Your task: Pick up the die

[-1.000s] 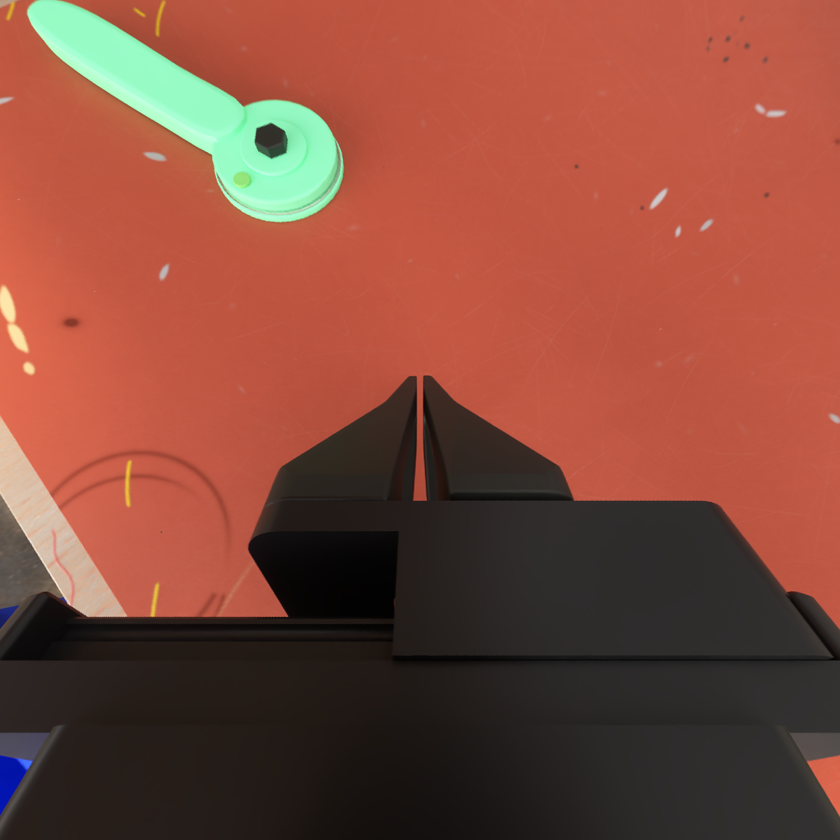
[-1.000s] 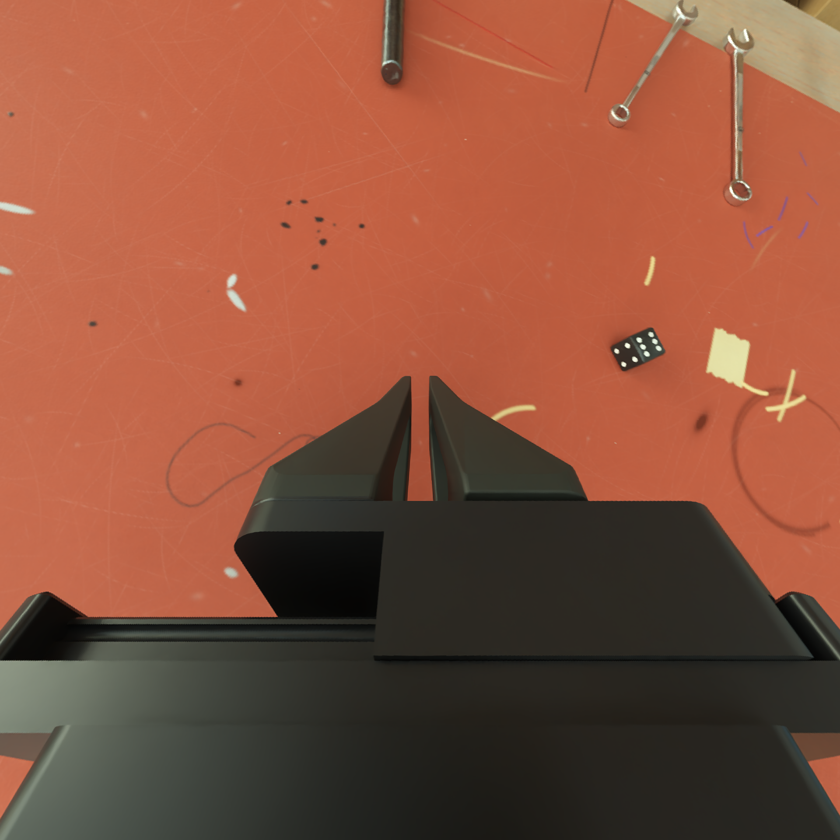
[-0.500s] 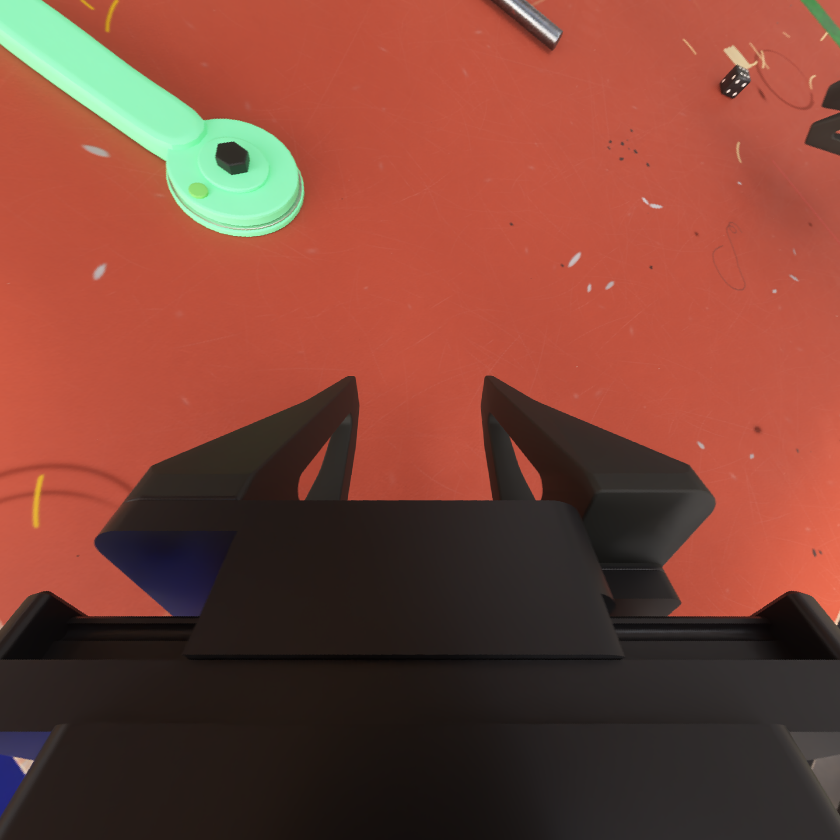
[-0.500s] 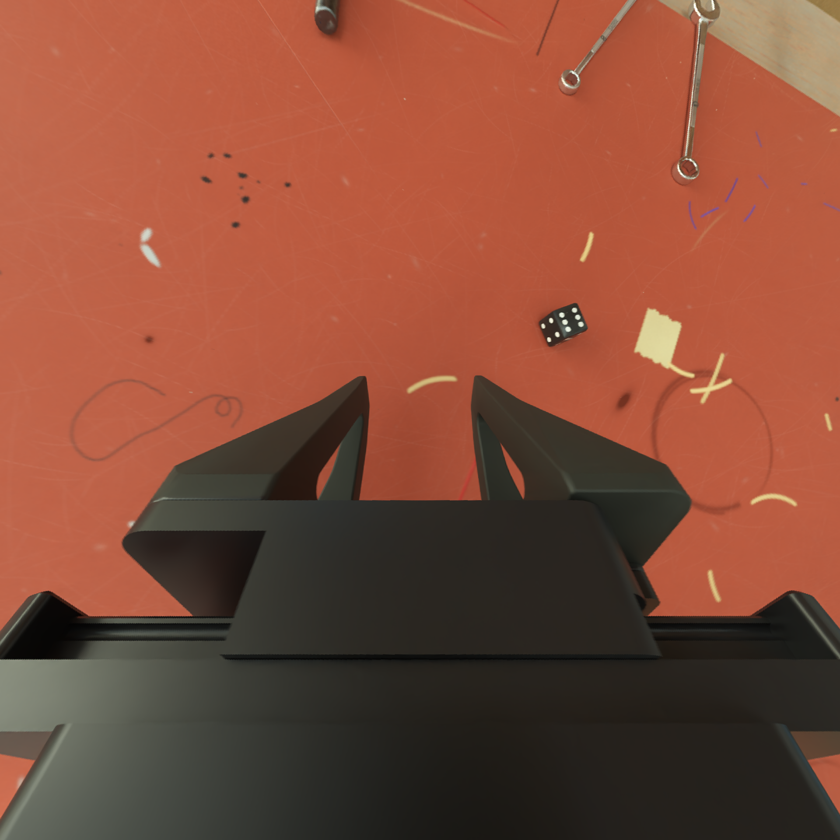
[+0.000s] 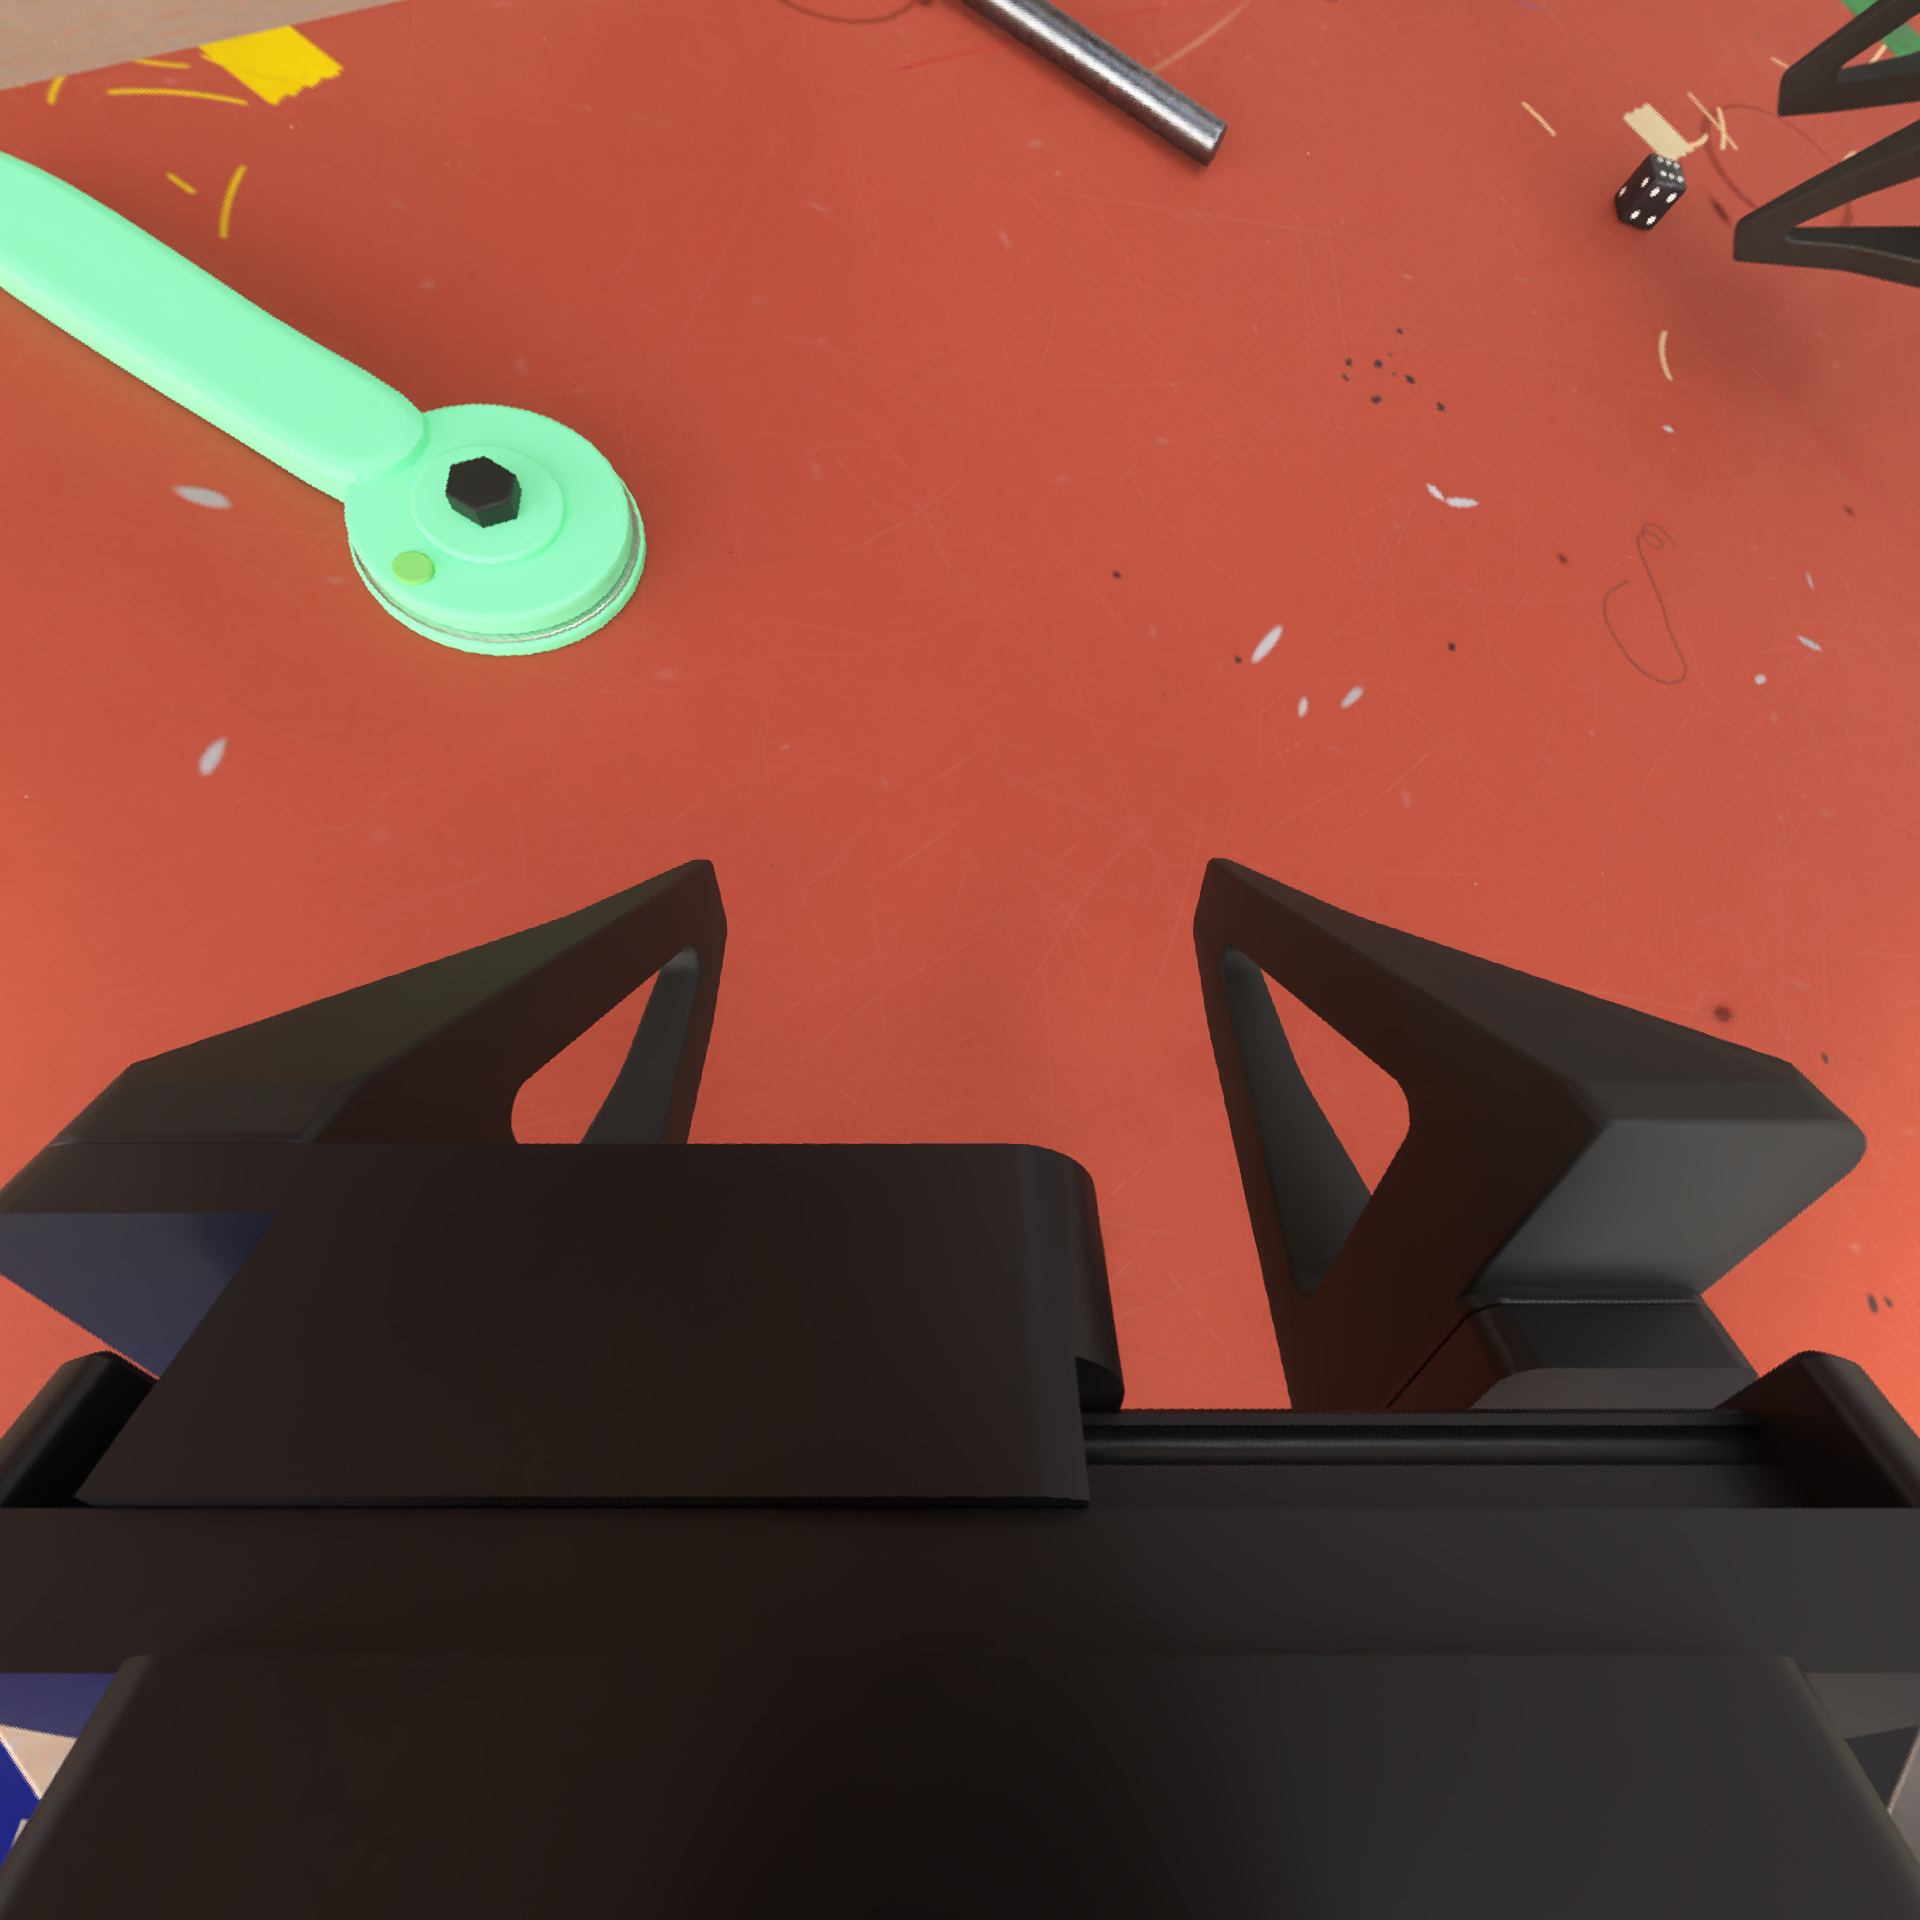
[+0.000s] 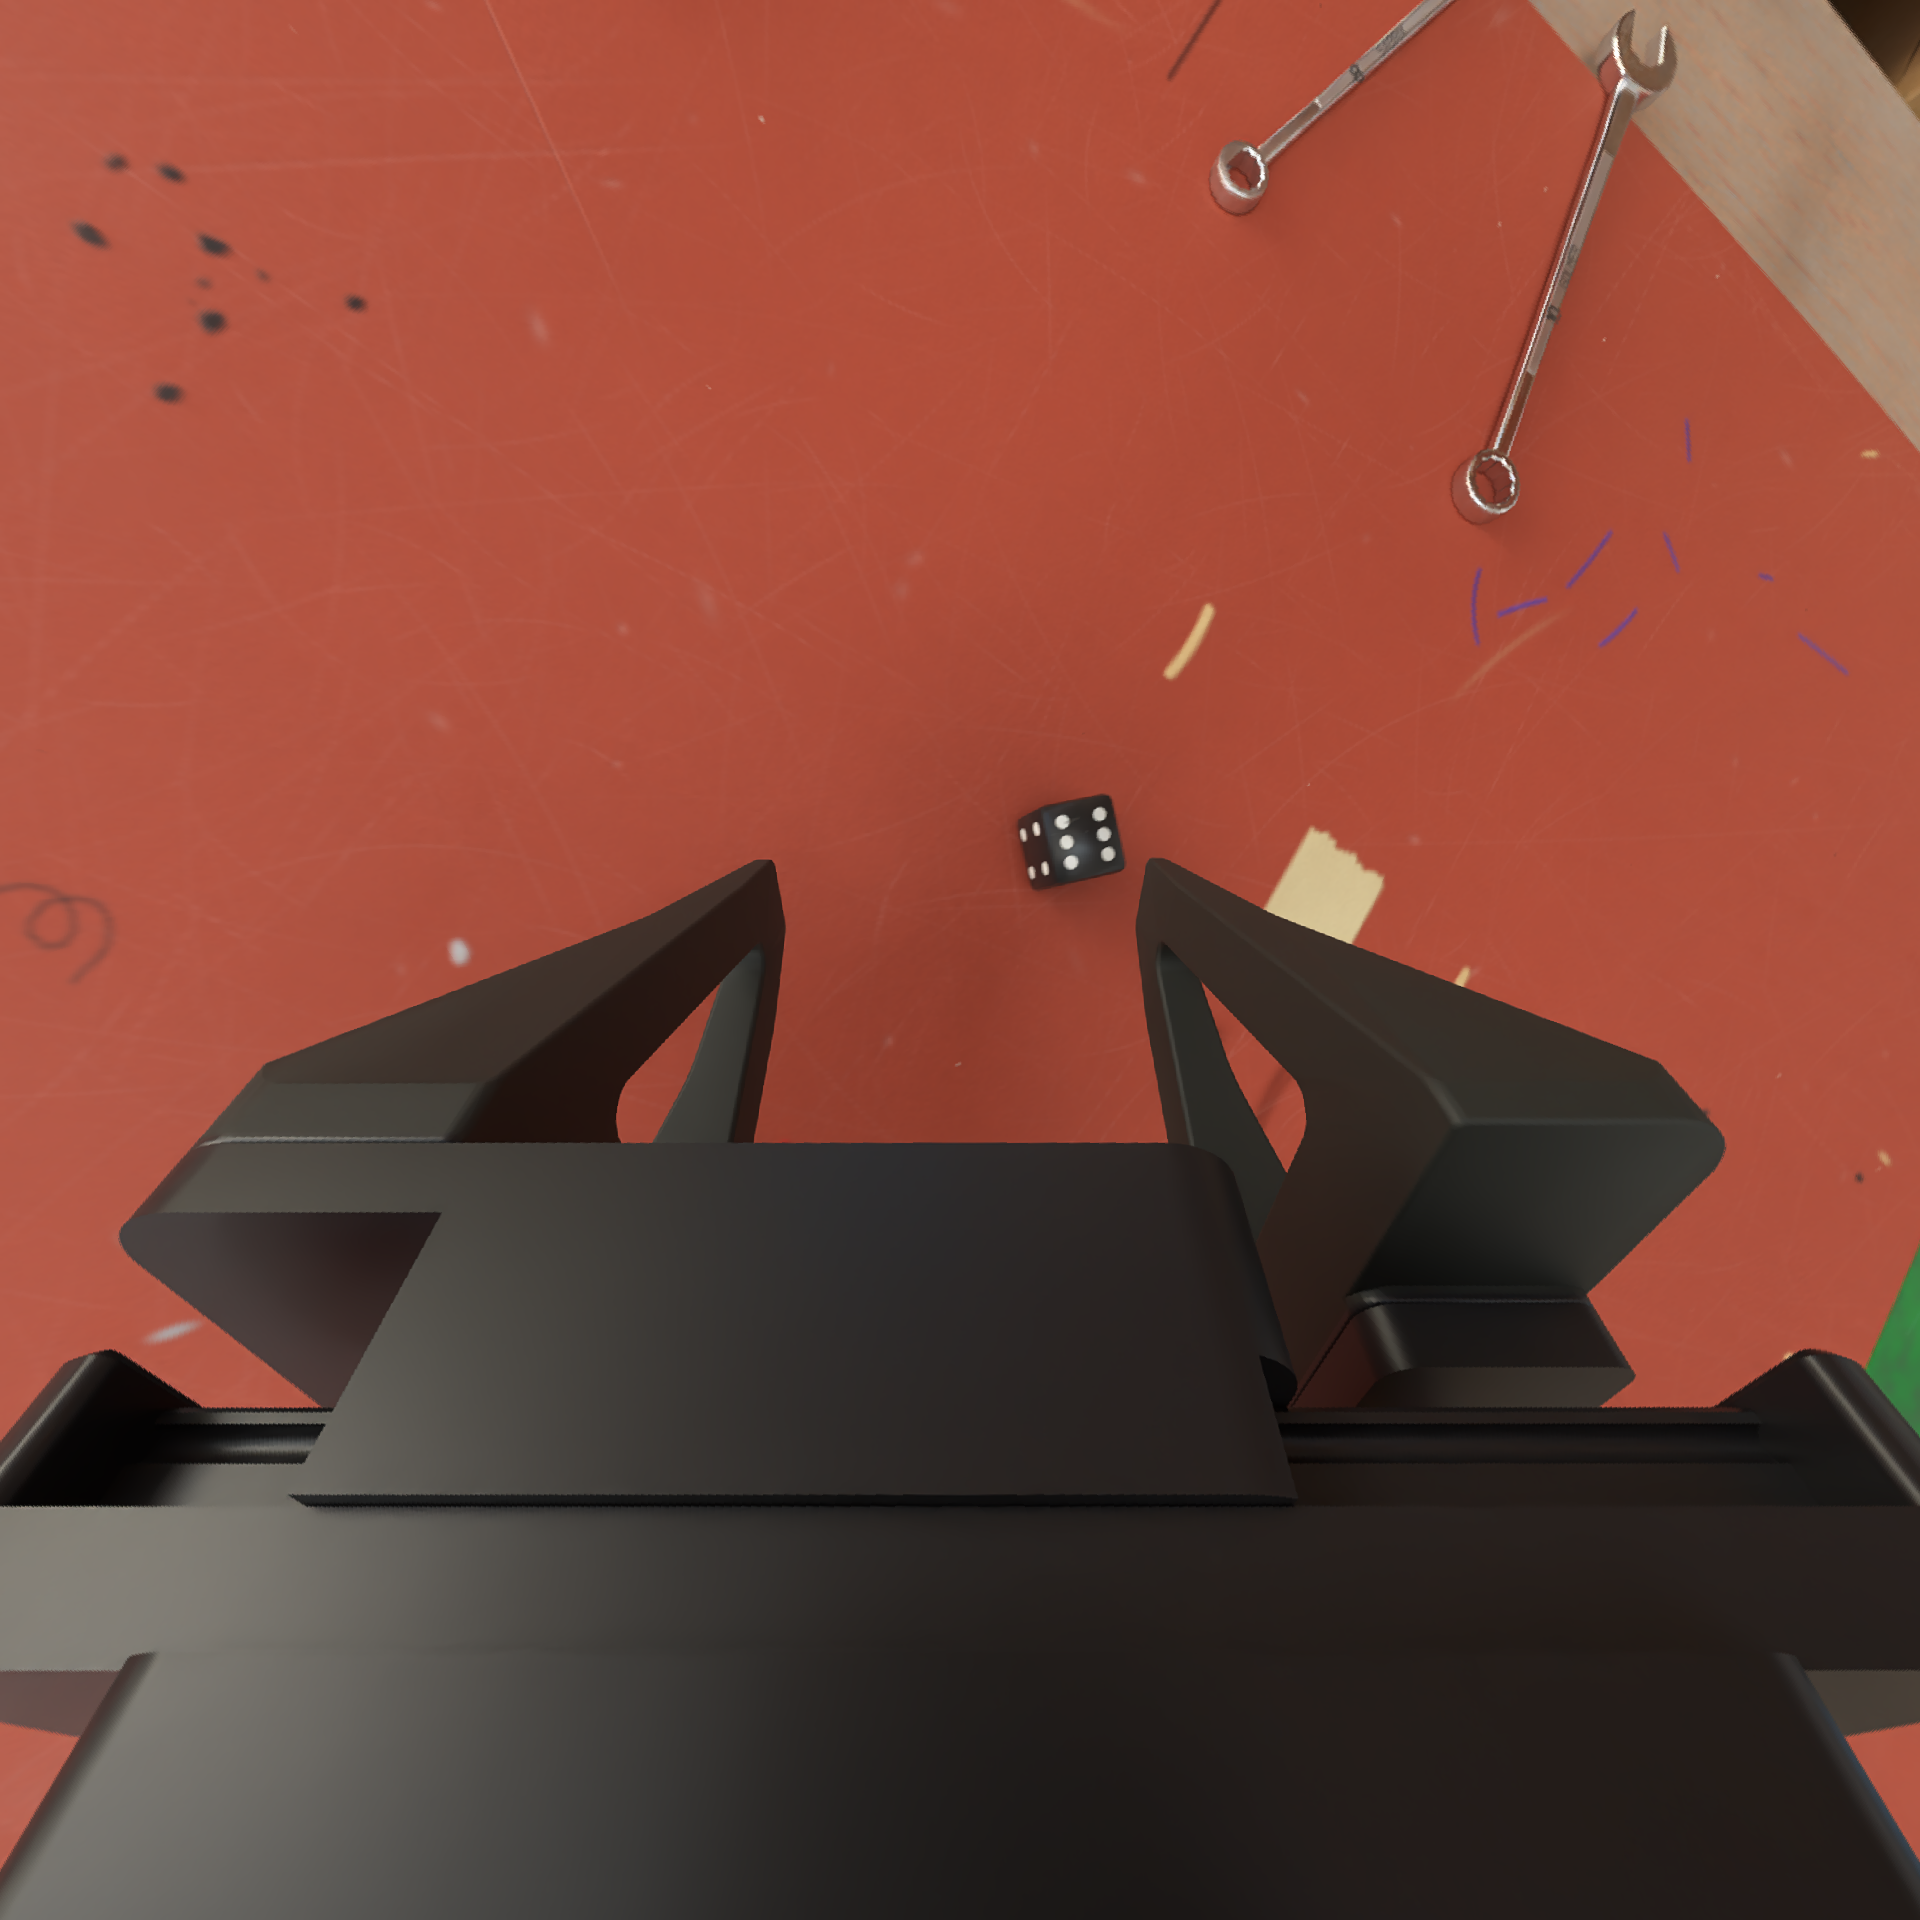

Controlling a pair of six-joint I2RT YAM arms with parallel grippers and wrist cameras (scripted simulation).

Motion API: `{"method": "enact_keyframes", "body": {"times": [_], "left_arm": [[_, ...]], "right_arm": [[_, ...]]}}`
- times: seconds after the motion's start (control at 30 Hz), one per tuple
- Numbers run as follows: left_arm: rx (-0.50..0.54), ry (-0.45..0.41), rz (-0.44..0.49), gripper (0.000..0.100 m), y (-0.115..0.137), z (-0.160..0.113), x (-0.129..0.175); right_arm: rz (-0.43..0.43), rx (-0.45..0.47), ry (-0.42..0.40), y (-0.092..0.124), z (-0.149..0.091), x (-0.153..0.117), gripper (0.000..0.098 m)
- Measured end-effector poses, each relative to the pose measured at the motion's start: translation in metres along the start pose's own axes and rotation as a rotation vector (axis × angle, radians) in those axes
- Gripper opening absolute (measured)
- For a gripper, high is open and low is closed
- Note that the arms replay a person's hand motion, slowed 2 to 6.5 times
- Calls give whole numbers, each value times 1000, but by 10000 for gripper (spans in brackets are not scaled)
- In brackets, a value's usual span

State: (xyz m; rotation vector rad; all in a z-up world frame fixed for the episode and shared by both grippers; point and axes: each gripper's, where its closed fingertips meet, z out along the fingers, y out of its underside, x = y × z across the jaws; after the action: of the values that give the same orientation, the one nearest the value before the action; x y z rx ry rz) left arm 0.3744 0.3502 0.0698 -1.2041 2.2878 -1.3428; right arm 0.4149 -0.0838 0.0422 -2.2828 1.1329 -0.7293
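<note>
Red mat (image 6: 727, 540), die (image 6: 1070, 842) just beyond spread right hand (image 6: 958, 868)

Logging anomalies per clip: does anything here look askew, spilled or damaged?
Nothing serious. One wrench overhangs the red mat onto bare wood; the mat carries scuffs and dark specks. The die sits flat and intact ahead of the open right end effector.

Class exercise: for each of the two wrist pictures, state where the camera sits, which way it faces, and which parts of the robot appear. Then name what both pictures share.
Left wrist view: sits on the left gripper, facing forward and down at the red mat; its own open fingers fill the foreground, beyond them a green tool and a metal rod.
Right wrist view: sits on the right gripper, facing down at the die; open fingers show, two wrenches beyond.
Shared: the die, the mat, and the right gripper's fingers.
</note>
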Motion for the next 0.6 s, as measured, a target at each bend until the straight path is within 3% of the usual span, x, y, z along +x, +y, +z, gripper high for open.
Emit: {"method": "enact_keyframes", "body": {"times": [0.6], "left_arm": [[-5,-9,-46,939,-8,3,7]], "right_arm": [[-115,-85,-109,5,29,24,524]]}}
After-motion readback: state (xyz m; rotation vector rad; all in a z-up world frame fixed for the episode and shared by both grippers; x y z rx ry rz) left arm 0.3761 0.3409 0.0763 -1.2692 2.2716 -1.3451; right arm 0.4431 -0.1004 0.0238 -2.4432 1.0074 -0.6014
